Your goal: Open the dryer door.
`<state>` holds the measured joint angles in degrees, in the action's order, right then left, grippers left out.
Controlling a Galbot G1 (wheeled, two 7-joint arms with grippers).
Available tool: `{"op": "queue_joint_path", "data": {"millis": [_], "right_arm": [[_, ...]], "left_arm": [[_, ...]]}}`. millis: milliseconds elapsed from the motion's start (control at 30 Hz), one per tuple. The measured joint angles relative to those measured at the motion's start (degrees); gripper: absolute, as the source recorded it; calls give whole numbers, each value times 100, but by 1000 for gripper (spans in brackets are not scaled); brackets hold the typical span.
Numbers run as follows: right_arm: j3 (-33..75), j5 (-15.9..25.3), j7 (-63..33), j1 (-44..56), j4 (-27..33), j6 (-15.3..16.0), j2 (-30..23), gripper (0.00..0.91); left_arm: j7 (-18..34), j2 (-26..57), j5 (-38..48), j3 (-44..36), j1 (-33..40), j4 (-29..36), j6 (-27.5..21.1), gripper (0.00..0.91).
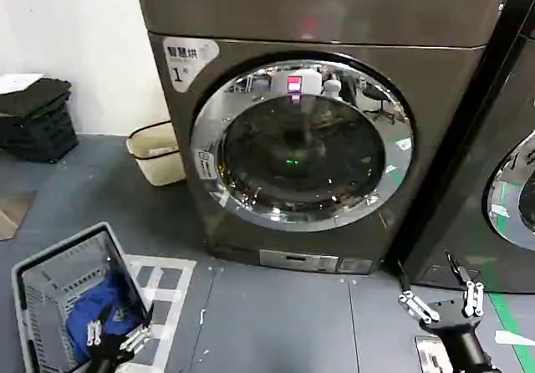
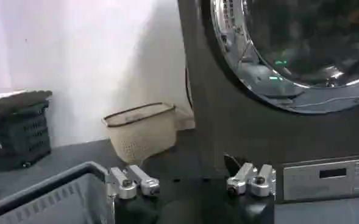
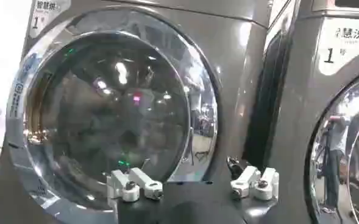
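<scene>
The dryer door [image 1: 301, 143] sits shut, flush in the front of the dryer [image 1: 334, 22], its chrome ring around dark glass. The machine stands at the middle of the head view, with a white label [image 1: 185, 58] marked "1" at its upper left corner and a small control panel [image 1: 313, 262] below the door. To its right stands a second machine [image 1: 501, 181] with its own chrome-ringed door.

The right gripper [image 1: 441, 298] hangs low in front of the gap between the two machines, well apart from the door, its claw spread wide and holding nothing. The left gripper [image 1: 117, 339] is down at the lower left, over a grey basket [image 1: 50, 264] holding blue cloth [image 1: 96, 306]; its claw is also wide and empty.

A beige basket [image 1: 156, 151] rests on the floor against the wall, just left of the dryer, and a black crate [image 1: 38, 122] sits farther left.
</scene>
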<state>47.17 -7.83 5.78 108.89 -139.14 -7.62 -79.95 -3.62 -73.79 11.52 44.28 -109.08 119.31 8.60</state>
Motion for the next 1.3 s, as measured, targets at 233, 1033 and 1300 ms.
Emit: {"op": "queue_joint_path", "data": {"millis": [233,1033,1300], "right_arm": [[47,-233,53,-305,136,215,256,907],[-1108,-1417,-171,-2091,1182,581,2413,907],[-1706,-1830,-155,-3010,1650,568,3035,907]], "left_arm": [[-46,13,-48,5,-2,90,37,907],[-57,-162,-306,23,-99,362,168,907],[-57,-190,-322,57,-114,427,174,907]]}}
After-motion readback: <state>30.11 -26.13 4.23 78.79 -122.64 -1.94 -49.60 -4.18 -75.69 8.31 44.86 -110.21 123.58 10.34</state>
